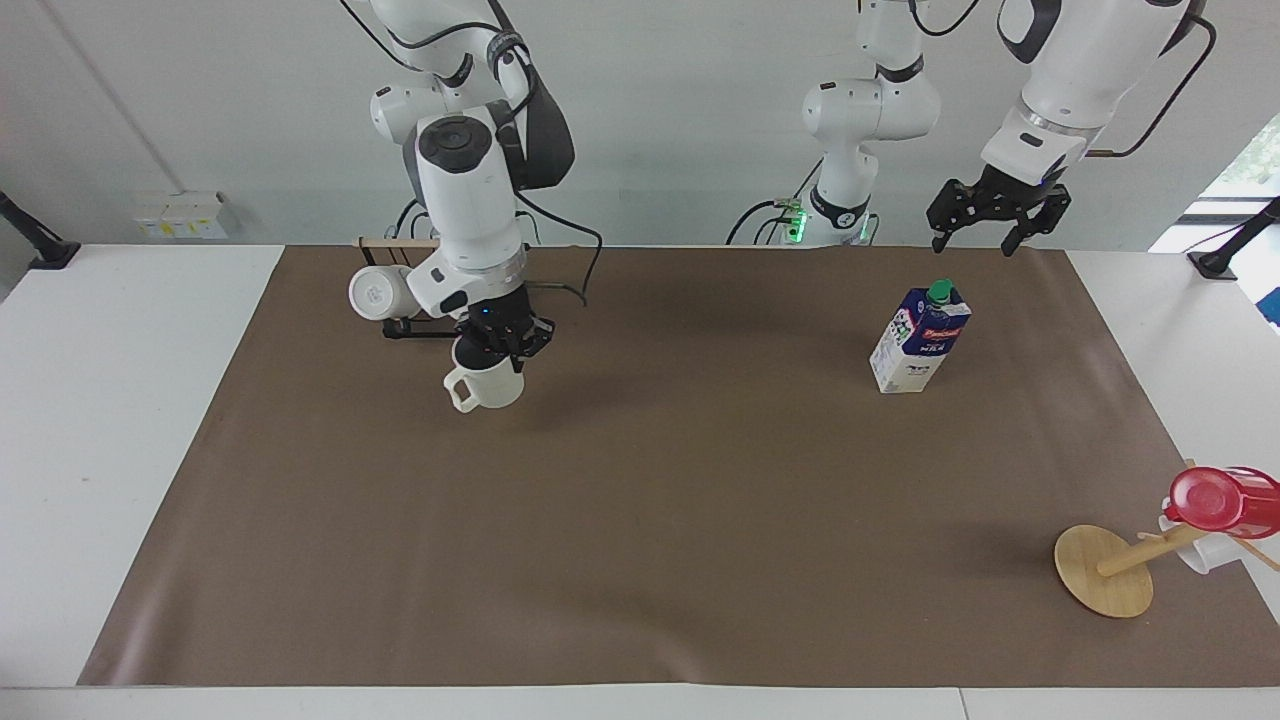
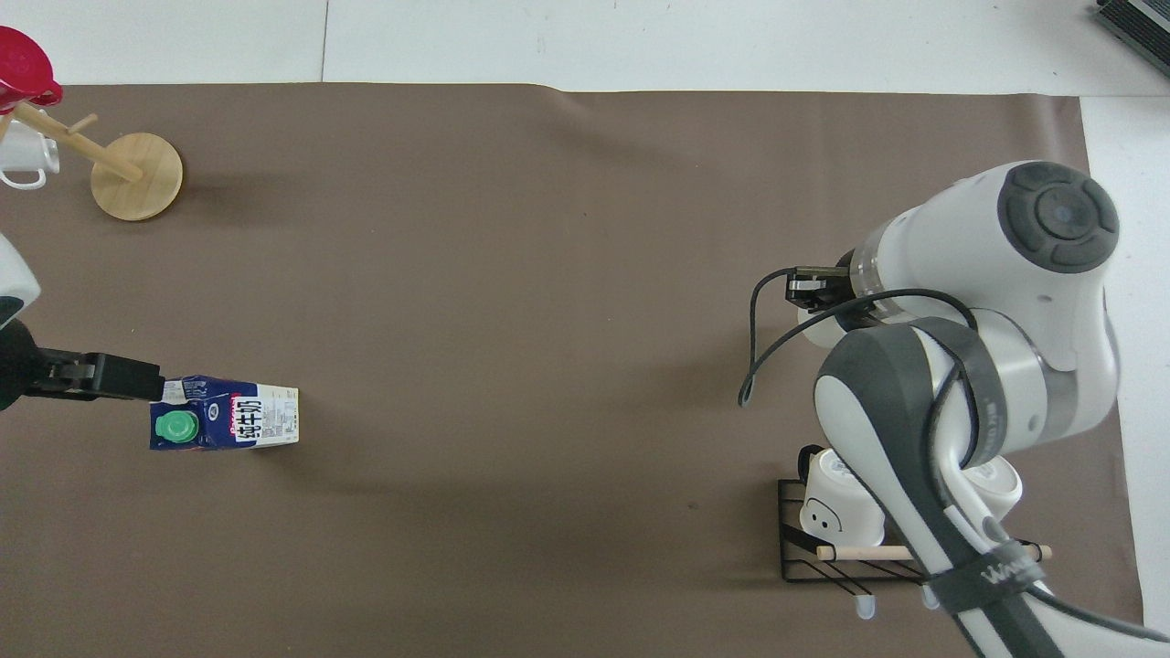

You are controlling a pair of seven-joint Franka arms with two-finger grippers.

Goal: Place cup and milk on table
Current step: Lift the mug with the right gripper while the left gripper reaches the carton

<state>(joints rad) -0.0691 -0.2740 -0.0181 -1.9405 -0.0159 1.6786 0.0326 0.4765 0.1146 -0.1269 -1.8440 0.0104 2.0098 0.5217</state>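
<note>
The cream-beige cup (image 1: 485, 386) hangs upright from my right gripper (image 1: 497, 348), which is shut on its rim. It is held well above the brown sheet (image 1: 650, 520) of the white table (image 1: 100, 400), beside the black rack. In the overhead view the right arm covers most of the cup (image 2: 816, 331) and the right gripper (image 2: 816, 291). The milk (image 1: 922, 340) stands upright on the sheet toward the left arm's end; it also shows in the overhead view (image 2: 224, 425). My left gripper (image 1: 993, 215) (image 2: 101, 377) is open and empty, raised in the air beside the milk.
A black wire rack (image 2: 793, 548) with white mugs (image 1: 375, 292) stands near the right arm's base. A wooden mug tree (image 1: 1105, 570) stands at the left arm's end with a red cup (image 1: 1220, 497) and a white mug (image 1: 1200, 553) on it.
</note>
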